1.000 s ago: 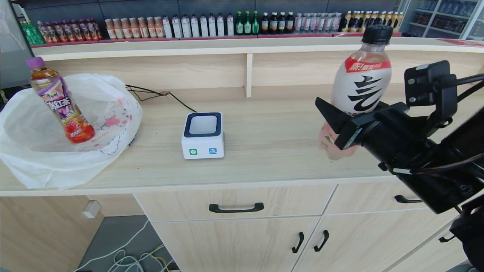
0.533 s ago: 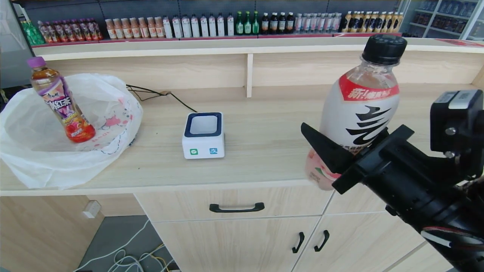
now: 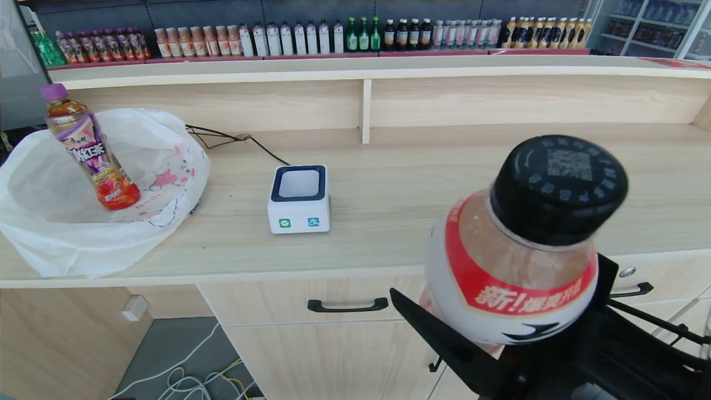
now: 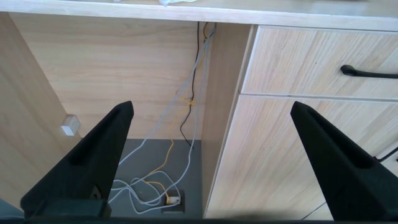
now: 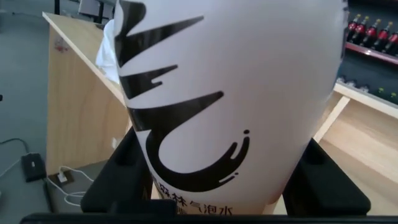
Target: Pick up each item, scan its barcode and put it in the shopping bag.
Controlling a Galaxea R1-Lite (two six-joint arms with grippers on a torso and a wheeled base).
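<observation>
Light wood counter (image 3: 389,222) with raised back ledge (image 3: 222,69) and upright divider (image 3: 365,111). Drawer (image 3: 266,303) with black bar handle (image 3: 347,305); cupboard doors (image 3: 333,361) beneath. Grey floor (image 3: 189,336) with loose white cables (image 3: 191,383). Behind, a red-edged shelf (image 3: 322,55) of bottled drinks against a dark wall; glass-fronted cooler (image 3: 650,28) at far right.

- On the white drink bottle (image 3: 511,278) I see a red shoulder band with white Chinese characters and an exclamation mark.
- Its black cap (image 3: 558,186) carries a square QR-style code, too blurred for me to scan.
- My right wrist camera shows a big black brush-stroke character on the white drink bottle (image 5: 230,93), with a row of small black characters beneath.
- The barcode scanner (image 3: 298,198) has two small square icons on its front, one green and one blue.
- The tea bottle (image 3: 89,150) has a purple label with large characters.
- The shopping bag (image 3: 161,166) bears pink and dark print I cannot make out.
</observation>
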